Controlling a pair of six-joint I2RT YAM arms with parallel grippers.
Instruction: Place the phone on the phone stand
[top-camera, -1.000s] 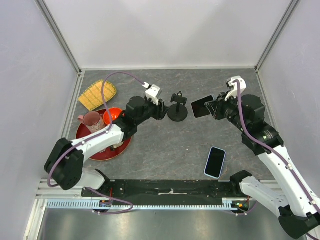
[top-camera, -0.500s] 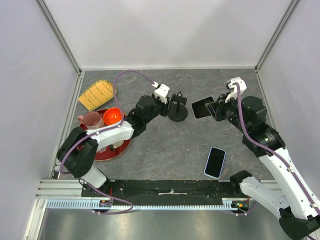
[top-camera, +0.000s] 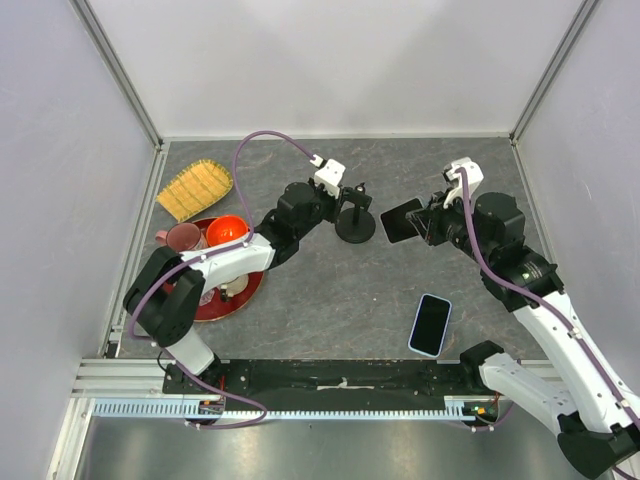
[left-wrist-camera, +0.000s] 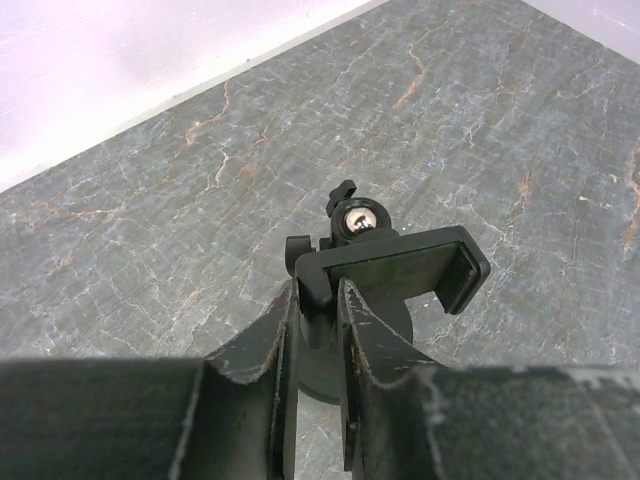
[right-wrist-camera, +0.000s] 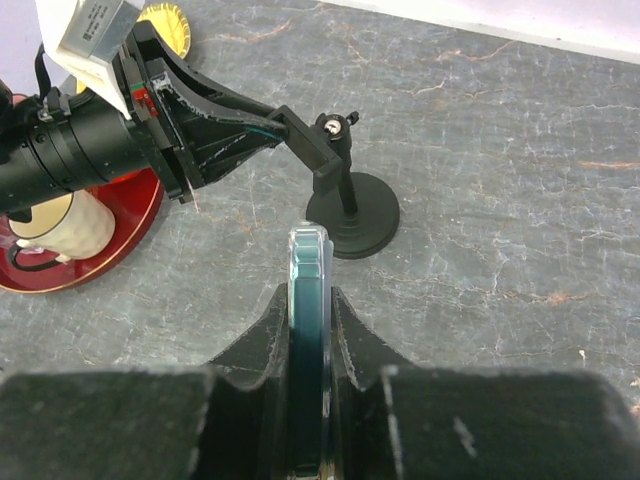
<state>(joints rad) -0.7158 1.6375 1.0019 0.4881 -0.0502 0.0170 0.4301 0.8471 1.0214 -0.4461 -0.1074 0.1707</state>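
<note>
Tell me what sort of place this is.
Likely a robot test cell in a lab: plain white panel walls on aluminium frame posts, a grey marbled tabletop, and staged props like the black phone stand.

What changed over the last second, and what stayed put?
The left gripper swung right, away from the red tray, and its fingers now sit closed around the phone stand at its cradle. The right gripper held the dark phone nearly still, near the stand. The stand's base, the light-blue phone on the table, the tray and the yellow mat stayed put.
</note>
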